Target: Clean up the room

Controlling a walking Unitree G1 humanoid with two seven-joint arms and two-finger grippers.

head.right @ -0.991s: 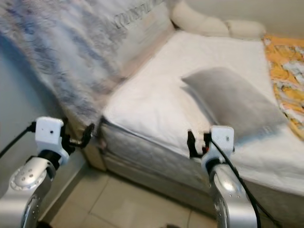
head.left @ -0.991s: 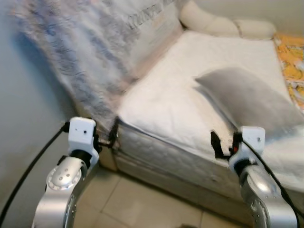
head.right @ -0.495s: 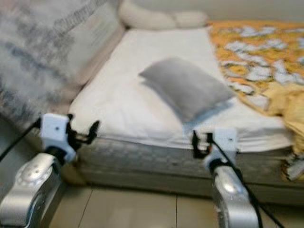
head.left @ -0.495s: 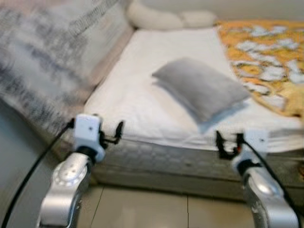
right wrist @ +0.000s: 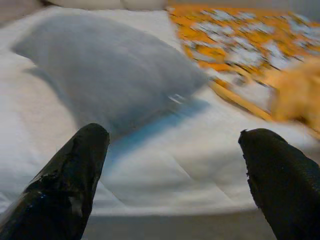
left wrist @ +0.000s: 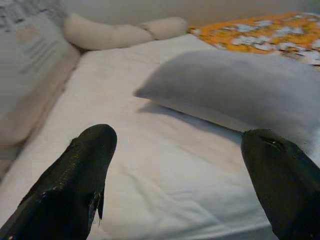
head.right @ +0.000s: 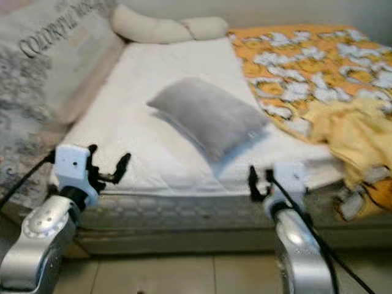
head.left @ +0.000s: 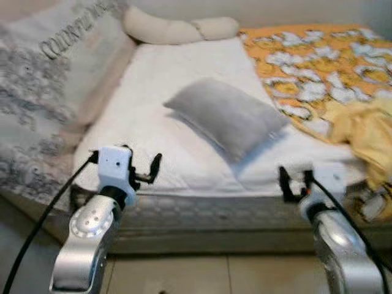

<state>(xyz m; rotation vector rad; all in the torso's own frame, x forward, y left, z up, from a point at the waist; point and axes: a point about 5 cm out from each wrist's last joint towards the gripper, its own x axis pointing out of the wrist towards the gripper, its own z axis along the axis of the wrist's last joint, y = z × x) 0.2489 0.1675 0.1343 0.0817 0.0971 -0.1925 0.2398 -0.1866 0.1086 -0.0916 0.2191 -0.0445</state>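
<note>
Soft matt grey cloth pillow [head.left: 225,116] on quilted white mattress [head.left: 153,135]; glossy silver metal arms [head.left: 86,245]

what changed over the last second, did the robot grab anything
The head camera and both arms swung right together: the orange flowered blanket and crumpled yellow cloth came into view. Nothing was grabbed. The left gripper and right gripper stay raised at the mattress edge, fingers open and empty; the grey rectangular pillow lies as before.

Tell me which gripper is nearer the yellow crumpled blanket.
Right. The right gripper hangs at the bed's edge just short of the yellow crumpled blanket; the left gripper is across the bed, beyond the grey pillow.
</note>
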